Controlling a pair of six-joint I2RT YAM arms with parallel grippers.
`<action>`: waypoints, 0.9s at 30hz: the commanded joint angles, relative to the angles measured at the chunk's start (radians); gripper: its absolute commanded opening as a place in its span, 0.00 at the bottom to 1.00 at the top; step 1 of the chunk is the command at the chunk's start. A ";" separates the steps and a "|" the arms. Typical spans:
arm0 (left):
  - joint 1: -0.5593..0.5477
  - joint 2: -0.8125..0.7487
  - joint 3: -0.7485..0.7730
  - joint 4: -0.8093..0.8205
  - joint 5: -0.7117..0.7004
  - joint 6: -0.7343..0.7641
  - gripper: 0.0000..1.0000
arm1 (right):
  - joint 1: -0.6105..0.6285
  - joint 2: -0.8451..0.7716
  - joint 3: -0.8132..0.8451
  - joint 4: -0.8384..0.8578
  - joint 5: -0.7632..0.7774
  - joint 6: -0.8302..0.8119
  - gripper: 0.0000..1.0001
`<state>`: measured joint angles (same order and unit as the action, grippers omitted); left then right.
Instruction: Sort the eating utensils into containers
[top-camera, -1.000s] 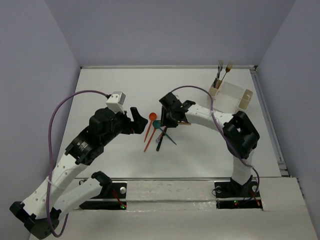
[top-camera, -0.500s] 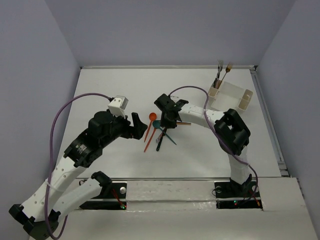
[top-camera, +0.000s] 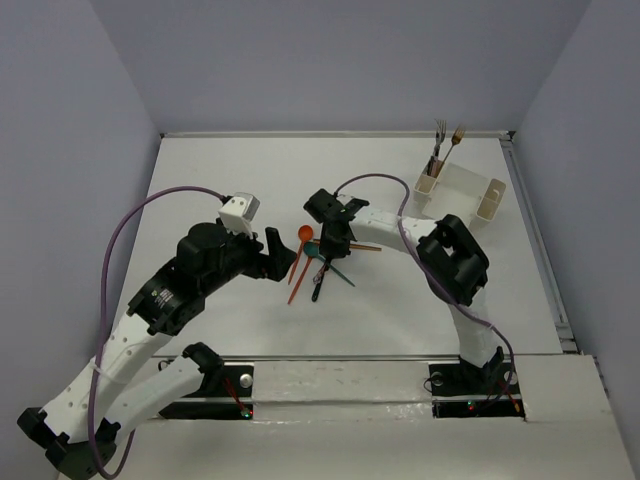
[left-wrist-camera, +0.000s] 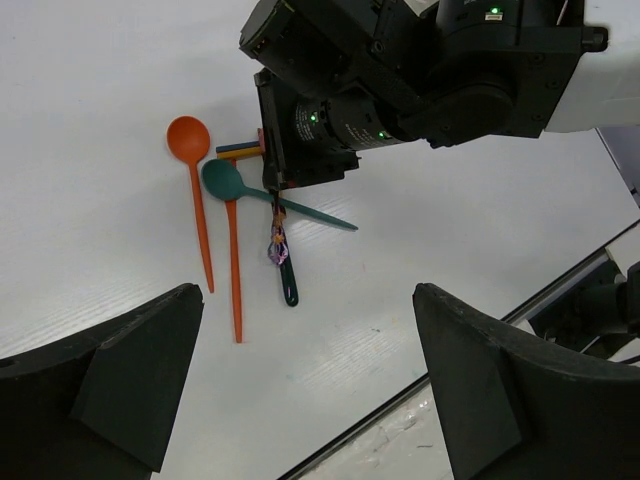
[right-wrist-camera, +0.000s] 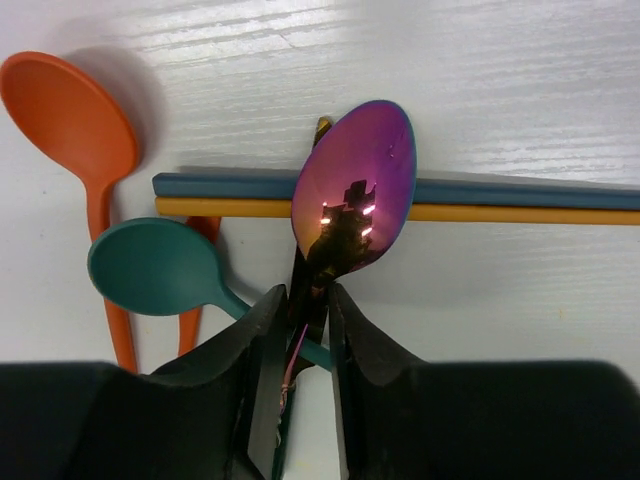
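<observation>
Right end effector (right-wrist-camera: 308, 310): closing on purple spoon (right-wrist-camera: 355, 190) handle, bowl across two sticks (right-wrist-camera: 230, 195).
Left end effector (left-wrist-camera: 310, 375): spread wide, near orange spoons (left-wrist-camera: 190, 140).
Bin (top-camera: 465, 192): bench (top-camera: 220, 170) far right, forks (top-camera: 445, 135) in end cup (top-camera: 429, 187).

I see a white table (top-camera: 220, 170) boxed in by 3 plain grey-lavender walls: back wall (top-camera: 330, 60), left wall (top-camera: 60, 150) and right wall (top-camera: 600, 150). A metal rail (top-camera: 340, 362) runs along the table's near edge, and a narrow strip (top-camera: 540, 245) lines its right side. The light is even and the shadows are soft.
</observation>
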<state>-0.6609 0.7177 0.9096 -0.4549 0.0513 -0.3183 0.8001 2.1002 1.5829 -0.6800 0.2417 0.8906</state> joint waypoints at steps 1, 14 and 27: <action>-0.006 -0.014 0.000 0.033 0.022 0.016 0.99 | 0.007 0.020 0.060 -0.026 0.031 0.021 0.25; -0.006 -0.006 -0.008 0.051 0.045 0.019 0.99 | 0.007 0.018 0.104 -0.101 0.090 0.002 0.25; -0.016 -0.015 -0.009 0.047 0.047 0.021 0.99 | 0.007 0.067 0.153 -0.121 0.088 -0.012 0.19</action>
<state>-0.6685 0.7181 0.9092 -0.4458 0.0807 -0.3153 0.8001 2.1494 1.6825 -0.7734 0.2985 0.8864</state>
